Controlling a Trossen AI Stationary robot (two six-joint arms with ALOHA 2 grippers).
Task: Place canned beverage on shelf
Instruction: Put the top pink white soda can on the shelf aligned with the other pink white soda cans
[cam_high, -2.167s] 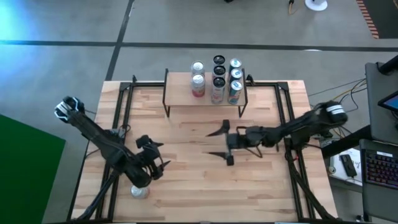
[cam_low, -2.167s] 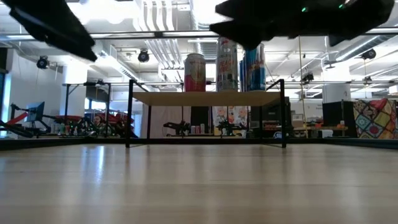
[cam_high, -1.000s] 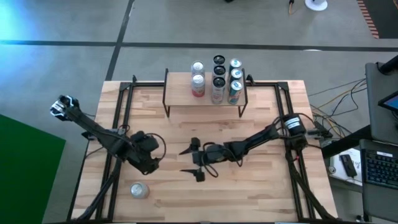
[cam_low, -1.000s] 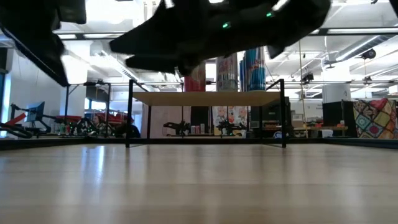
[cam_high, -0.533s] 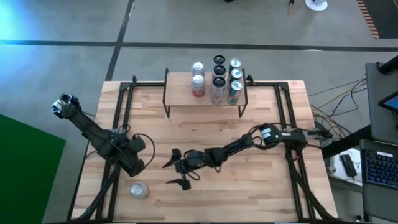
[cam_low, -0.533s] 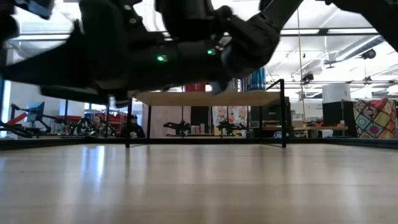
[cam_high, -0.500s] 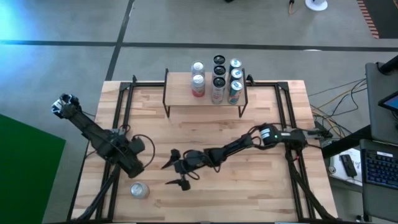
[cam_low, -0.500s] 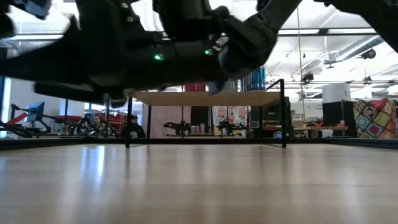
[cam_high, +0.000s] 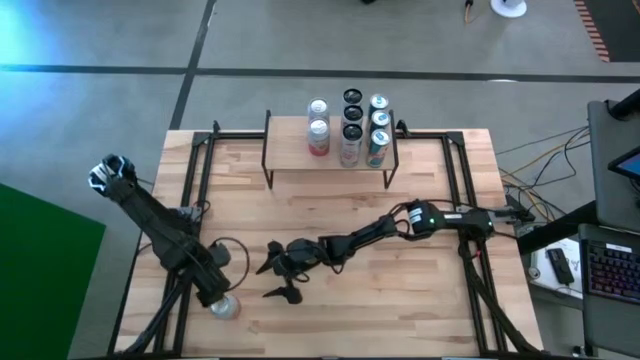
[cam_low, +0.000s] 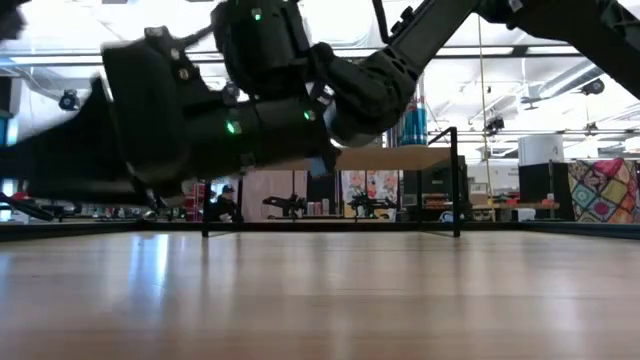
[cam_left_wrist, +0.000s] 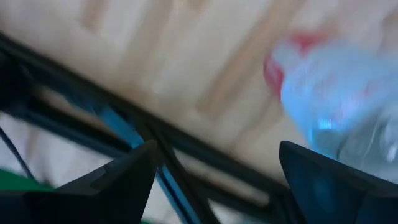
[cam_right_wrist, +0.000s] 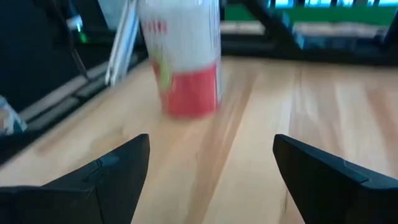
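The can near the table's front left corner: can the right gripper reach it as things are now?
Probably yes. The right gripper is open and faces the can across bare wood. The left gripper, right beside the can, might crowd the approach.

Two dark arms with black cables, green lights, pointed black fingers (cam_right_wrist: 106, 186).

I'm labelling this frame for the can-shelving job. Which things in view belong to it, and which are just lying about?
Belongs to the job:
- loose can near the table's front left corner
- shelf
- right gripper, fingers open, pointed toward the can
- left gripper, beside the can

Just about:
- eight cans already on the shelf
- table
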